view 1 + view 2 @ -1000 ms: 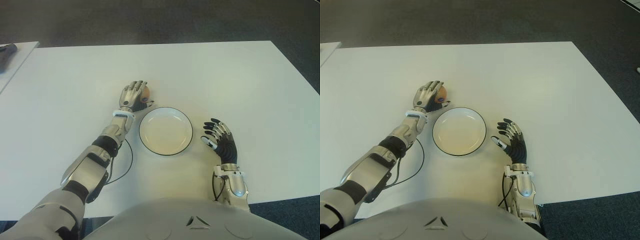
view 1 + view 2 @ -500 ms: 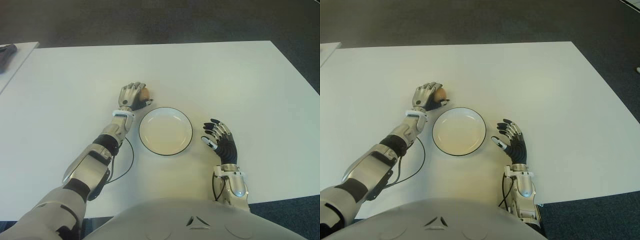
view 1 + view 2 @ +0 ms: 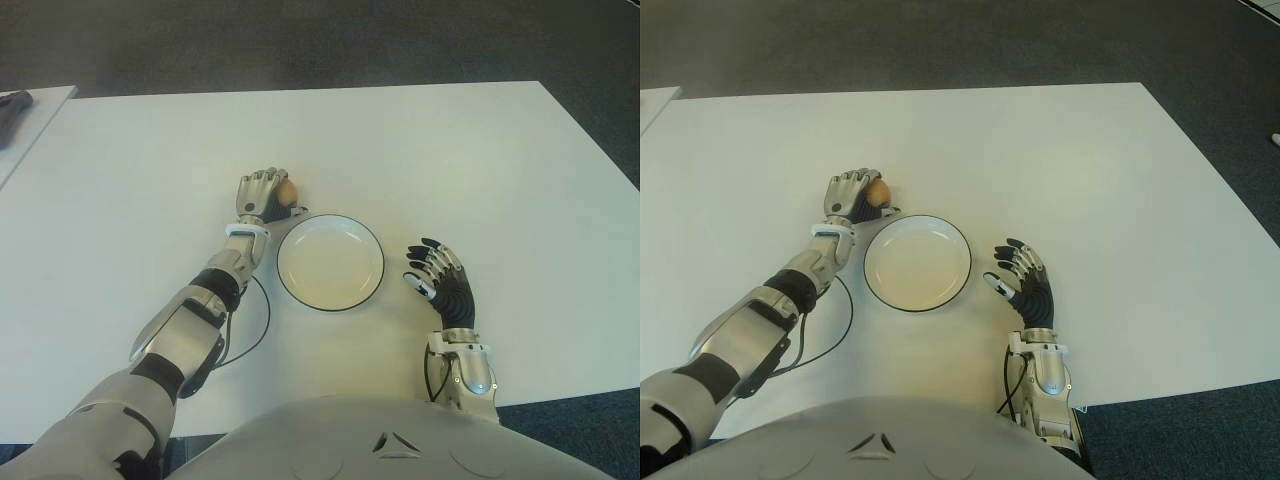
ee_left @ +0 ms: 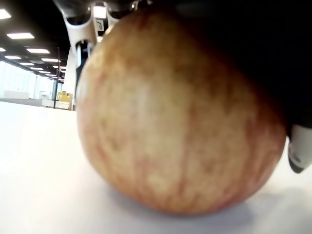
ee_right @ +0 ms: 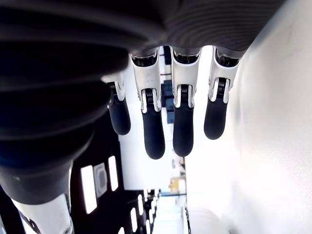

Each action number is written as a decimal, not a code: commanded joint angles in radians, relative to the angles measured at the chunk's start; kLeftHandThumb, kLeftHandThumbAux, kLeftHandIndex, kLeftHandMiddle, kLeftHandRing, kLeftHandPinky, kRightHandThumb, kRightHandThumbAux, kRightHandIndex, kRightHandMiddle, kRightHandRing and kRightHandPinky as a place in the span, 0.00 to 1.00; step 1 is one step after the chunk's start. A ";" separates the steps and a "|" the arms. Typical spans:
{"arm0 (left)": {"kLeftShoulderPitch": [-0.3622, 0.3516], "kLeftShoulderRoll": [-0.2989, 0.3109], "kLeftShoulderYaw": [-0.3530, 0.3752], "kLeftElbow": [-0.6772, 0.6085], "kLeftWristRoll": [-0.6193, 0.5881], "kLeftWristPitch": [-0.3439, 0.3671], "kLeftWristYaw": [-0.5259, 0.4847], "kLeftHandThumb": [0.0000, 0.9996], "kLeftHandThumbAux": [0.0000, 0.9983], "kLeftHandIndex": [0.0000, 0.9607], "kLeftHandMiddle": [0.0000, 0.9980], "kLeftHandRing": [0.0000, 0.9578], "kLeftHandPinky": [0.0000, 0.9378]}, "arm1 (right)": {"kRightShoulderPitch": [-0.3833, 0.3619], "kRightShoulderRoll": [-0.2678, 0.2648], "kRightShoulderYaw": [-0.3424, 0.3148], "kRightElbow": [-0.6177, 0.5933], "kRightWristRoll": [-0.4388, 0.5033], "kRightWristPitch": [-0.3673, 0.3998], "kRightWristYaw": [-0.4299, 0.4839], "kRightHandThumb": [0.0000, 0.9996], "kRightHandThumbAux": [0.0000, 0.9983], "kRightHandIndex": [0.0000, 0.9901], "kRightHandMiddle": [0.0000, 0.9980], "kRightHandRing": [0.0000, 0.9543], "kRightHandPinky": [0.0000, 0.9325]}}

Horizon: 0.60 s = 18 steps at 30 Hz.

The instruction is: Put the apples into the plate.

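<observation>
The fingers (image 3: 262,184) of the left hand (image 3: 261,196) were curled around the apple (image 3: 286,189), which was gripped against the palm while it sat on the white table (image 3: 450,160), as was shown up close in the left wrist view. Just beside those fingers, toward the robot's right, the empty plate (image 3: 331,262) was set. To the right of the plate the right hand (image 3: 440,281) was seen, its fingers (image 5: 153,129) spread loosely and nothing held.

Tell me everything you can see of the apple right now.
The apple is round, yellowish with reddish streaks and a smooth matte skin, looking whole. It sits on the white table, just beyond the far-left rim of the plate, not in it. The left hand is curled around it from the left and grips it.
</observation>
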 commanded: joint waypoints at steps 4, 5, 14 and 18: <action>0.054 0.025 0.022 -0.013 -0.041 -0.015 -0.013 0.75 0.69 0.46 0.82 0.82 0.67 | 0.054 0.003 -0.008 0.078 0.012 0.083 -0.001 0.69 0.76 0.24 0.36 0.35 0.34; 0.052 0.034 0.027 -0.030 -0.044 -0.015 -0.017 0.75 0.69 0.46 0.82 0.82 0.66 | 0.054 0.002 -0.008 0.078 0.013 0.084 0.000 0.69 0.76 0.24 0.36 0.35 0.33; 0.051 0.118 0.086 -0.257 -0.053 0.008 -0.083 0.76 0.69 0.46 0.82 0.82 0.68 | 0.047 0.001 -0.009 0.087 0.012 0.081 0.001 0.68 0.76 0.23 0.36 0.35 0.35; 0.076 0.147 0.119 -0.402 -0.048 0.028 -0.107 0.92 0.69 0.47 0.82 0.82 0.53 | 0.046 0.001 -0.008 0.090 0.011 0.078 0.004 0.68 0.76 0.24 0.36 0.35 0.35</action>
